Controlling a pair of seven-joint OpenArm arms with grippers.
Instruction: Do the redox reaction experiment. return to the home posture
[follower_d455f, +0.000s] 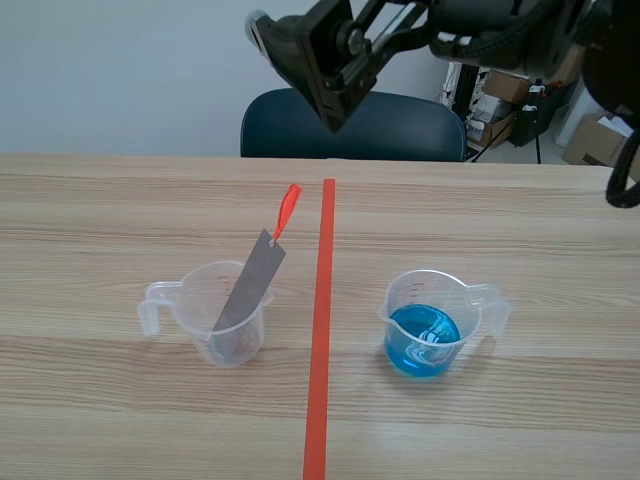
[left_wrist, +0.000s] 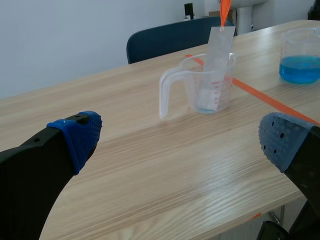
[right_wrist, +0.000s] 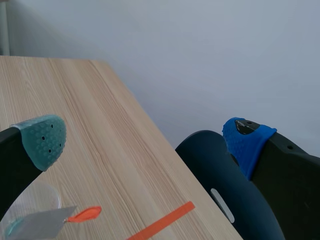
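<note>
A clear measuring cup (follower_d455f: 215, 320) stands left of the orange tape line, with a grey metal strip (follower_d455f: 250, 285) leaning in it; the strip has an orange-red tag (follower_d455f: 288, 209) at its top. Right of the line, a second clear cup (follower_d455f: 432, 322) holds blue liquid (follower_d455f: 423, 337). My right gripper (follower_d455f: 300, 55) hangs high over the table's far edge, open and empty, with the strip's tag (right_wrist: 85, 215) below it. My left gripper (left_wrist: 180, 145) is open low over the near left table, the strip cup (left_wrist: 207, 82) ahead and the blue cup (left_wrist: 301, 62) farther off.
A dark blue chair (follower_d455f: 352, 125) stands behind the table's far edge. Cardboard boxes (follower_d455f: 600, 140) and shelving are at the back right. The orange tape line (follower_d455f: 322, 330) runs down the table's middle.
</note>
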